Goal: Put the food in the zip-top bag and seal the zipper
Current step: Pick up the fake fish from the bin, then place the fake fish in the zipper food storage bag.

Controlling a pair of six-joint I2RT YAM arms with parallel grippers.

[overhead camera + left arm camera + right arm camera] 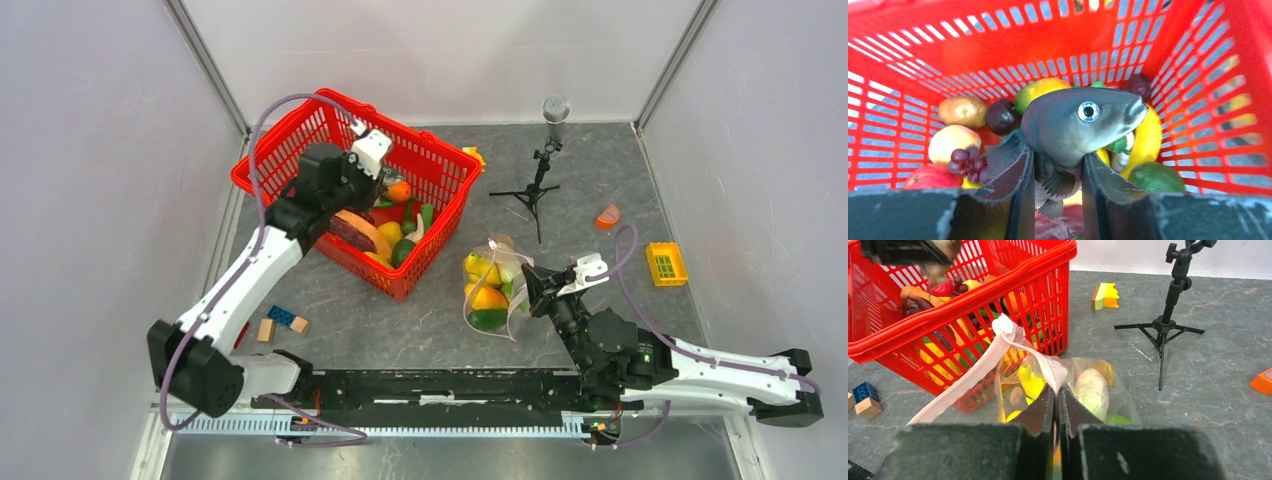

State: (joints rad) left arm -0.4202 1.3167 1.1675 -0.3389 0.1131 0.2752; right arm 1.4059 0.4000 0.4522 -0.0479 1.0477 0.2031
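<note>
Pale walls (100, 150) close in a grey stone-patterned surface (440, 330). At its far left corner stands a red plastic mesh basket (440, 165) heaped with toy food: a brown potato (962, 110), a dark plum-like piece (1002, 116), a purple grape bunch (967, 162), a pale peach-coloured fruit (954, 142), a yellow piece (1147, 140) and a green rounded one (1157, 177).

The left tool (1058, 160) is inside the basket, above this heap. Its fingers are clamped on the body of a grey plastic toy fish (1083, 122), whose head points away from the wrist.

Near the middle of the surface, just beside the basket's near right corner, the clear crinkly zip-top bag (495, 290) is held upright. It holds a yellow fruit (478, 268), an orange one (490, 298), a green one (488, 320) and a whitish piece (1092, 390).

The right tool (1057, 390) is pressed tight on the bag's pale pink zipper strip (973, 372). That strip loops up from the fingertips against the basket wall and trails toward the near left; whether it is sealed cannot be told.

Toward the far edge a small black tripod with a grey microphone head (540, 180) stands upright. An orange wedge (607, 215) and a small yellow crate lie by the right edge. Blue and wooden blocks (282, 320) lie near the left edge.
</note>
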